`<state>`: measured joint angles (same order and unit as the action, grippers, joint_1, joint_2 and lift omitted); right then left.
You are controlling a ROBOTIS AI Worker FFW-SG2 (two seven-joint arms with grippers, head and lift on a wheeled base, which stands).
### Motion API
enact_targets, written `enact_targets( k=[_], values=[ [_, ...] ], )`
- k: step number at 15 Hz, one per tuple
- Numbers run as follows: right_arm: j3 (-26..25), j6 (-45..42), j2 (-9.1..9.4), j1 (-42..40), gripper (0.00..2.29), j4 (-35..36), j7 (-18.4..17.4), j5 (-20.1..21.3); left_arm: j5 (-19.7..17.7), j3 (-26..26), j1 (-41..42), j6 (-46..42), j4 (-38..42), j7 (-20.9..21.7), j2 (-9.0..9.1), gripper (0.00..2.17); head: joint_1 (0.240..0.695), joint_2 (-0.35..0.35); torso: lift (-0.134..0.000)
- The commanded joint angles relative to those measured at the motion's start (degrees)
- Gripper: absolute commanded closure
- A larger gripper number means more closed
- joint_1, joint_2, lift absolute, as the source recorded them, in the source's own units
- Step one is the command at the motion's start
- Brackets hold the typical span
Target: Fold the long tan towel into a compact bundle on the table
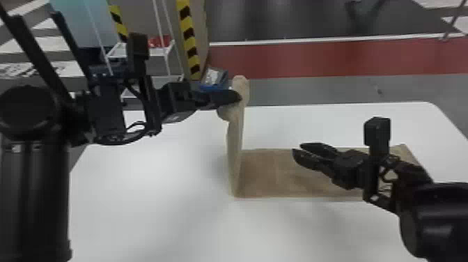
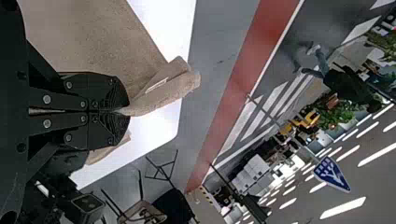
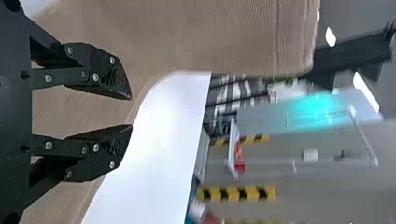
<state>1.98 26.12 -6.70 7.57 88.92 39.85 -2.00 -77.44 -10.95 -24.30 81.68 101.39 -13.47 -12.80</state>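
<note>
The tan towel (image 1: 266, 170) hangs upright from the left gripper's (image 1: 237, 96) tightly pinching jaws, its remainder flat on the table (image 1: 146, 195) beneath the right gripper's (image 1: 298, 148) moderately parted jaws.

The towel (image 1: 268, 172) is matt cloth with a fine, ribbed texture. The bench (image 1: 156, 212) has a smooth white surface with a low sheen (it returns light in pale, diffuse patches). The left tool (image 1: 239, 97) and right tool (image 1: 297, 148) are matt black, finely ridged near the tips; their screw heads (image 3: 95, 77) are shiny metal. The right arm housing (image 1: 444, 226) is smooth and softly glossy.
</note>
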Motion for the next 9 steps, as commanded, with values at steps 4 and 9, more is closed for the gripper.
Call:
enact_targets(
  k=[4,9],
  values=[
    [-15.34,7.07,-6.48,-9.33,0.04,12.41,-15.33,-3.27,8.44,6.20,4.53,-6.13,2.06,-1.65,5.86,1.72,0.695,-0.123,-0.125],
    [-22.55,9.00,-9.12,-13.19,0.05,12.94,-17.09,-7.58,16.97,14.64,7.87,-17.74,4.08,-3.58,10.61,1.72,0.682,-0.316,-0.125]
  ],
)
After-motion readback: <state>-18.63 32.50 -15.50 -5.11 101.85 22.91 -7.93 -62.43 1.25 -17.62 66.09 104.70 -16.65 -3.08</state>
